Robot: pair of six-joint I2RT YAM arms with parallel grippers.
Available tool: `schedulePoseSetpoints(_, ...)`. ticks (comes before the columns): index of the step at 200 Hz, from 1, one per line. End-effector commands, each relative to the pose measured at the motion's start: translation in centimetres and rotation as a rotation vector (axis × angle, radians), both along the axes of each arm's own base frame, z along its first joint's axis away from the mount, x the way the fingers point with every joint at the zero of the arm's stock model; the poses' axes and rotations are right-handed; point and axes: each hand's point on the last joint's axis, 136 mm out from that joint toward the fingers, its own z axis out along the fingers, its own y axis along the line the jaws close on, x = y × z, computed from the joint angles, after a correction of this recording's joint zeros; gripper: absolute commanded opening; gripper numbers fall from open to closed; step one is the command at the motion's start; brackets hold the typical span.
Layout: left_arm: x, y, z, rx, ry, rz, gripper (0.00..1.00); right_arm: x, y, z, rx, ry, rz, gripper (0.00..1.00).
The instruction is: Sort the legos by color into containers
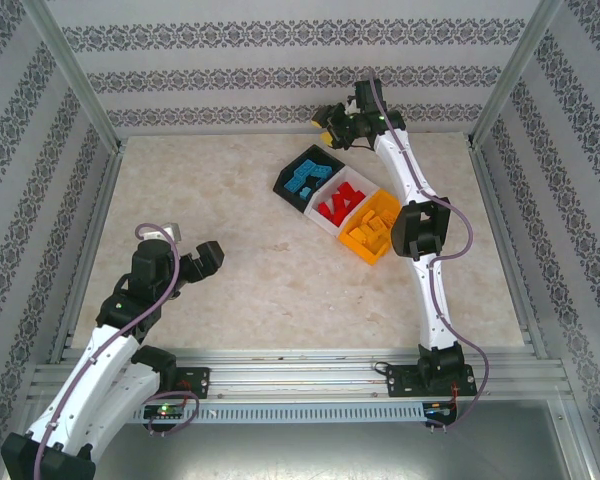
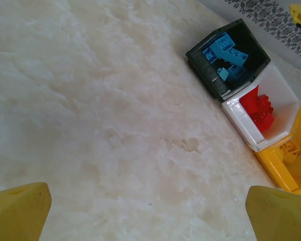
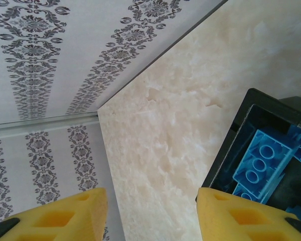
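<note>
Blue legos (image 2: 226,54) in black bin (image 2: 204,70); red legos (image 2: 258,111) adjacent.

A black rectangular plastic bin (image 1: 282,184) sits just above and right of centre in the top view, upright with its open top up, holding a jumble of small blue studded plastic bricks (image 1: 305,178). Joined to its lower-right side is a white plastic bin (image 1: 316,212) of red studded bricks (image 1: 340,202). Joined next in the same diagonal row, an orange plastic bin (image 1: 361,250) holds orange studded bricks (image 1: 374,226) lying at odd angles.

The legos (image 1: 332,205) lie in the containers (image 1: 283,186), behind the table (image 1: 230,255) centre.
</note>
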Motion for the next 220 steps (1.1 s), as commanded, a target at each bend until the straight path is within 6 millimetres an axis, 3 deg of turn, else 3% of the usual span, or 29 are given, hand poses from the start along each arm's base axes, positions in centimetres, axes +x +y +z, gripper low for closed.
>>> schedulePoseSetpoints(1,0.6,0.6,0.7,0.017,-0.047,0.017,1.00,0.0,1.0,0.8,0.019,-0.026,0.018,0.51)
schedulePoseSetpoints(73,0.5,0.7,0.5,0.007,-0.062,0.027,1.00,-1.4,0.7,2.4,-0.011,-0.042,0.044,0.52)
schedulePoseSetpoints(123,1.1,0.6,0.6,-0.009,-0.083,0.040,1.00,-3.0,0.0,4.9,-0.034,-0.075,0.073,0.54)
schedulePoseSetpoints(199,3.5,0.7,1.2,-0.056,-0.092,0.107,1.00,-7.3,-4.5,7.0,-0.184,-0.150,0.095,0.61)
schedulePoseSetpoints(214,3.8,0.8,0.9,-0.060,-0.083,0.124,1.00,-8.2,-5.4,7.3,-0.205,-0.167,0.098,0.73)
schedulePoseSetpoints(217,3.9,0.8,0.9,-0.060,-0.081,0.127,1.00,-8.4,-5.7,7.2,-0.211,-0.169,0.096,0.79)
schedulePoseSetpoints(220,4.0,0.8,0.9,-0.061,-0.083,0.128,1.00,-8.5,-5.9,7.2,-0.217,-0.171,0.096,0.94)
